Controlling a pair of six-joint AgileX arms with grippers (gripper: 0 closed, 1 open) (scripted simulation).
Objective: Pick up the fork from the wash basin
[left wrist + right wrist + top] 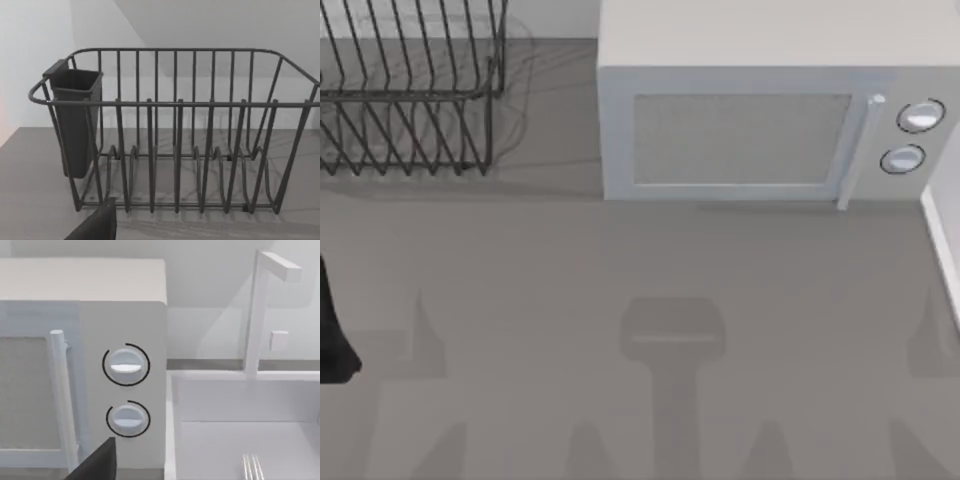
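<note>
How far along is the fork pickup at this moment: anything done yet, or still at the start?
Nothing looks done. The fork lies in the white wash basin beside the microwave, its tines showing in the right wrist view, and nothing grips it. The left arm sits at the table's left edge, its wrist camera facing the dish rack. Left to do: reaching into the basin, closing on the fork and lifting it.

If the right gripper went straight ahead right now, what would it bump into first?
Probably the microwave: its dial side sits dead ahead in the right wrist view, with the wash basin just beside it. The fork tines lie low in the basin. Depth is unclear, so I'm guessing.
</note>
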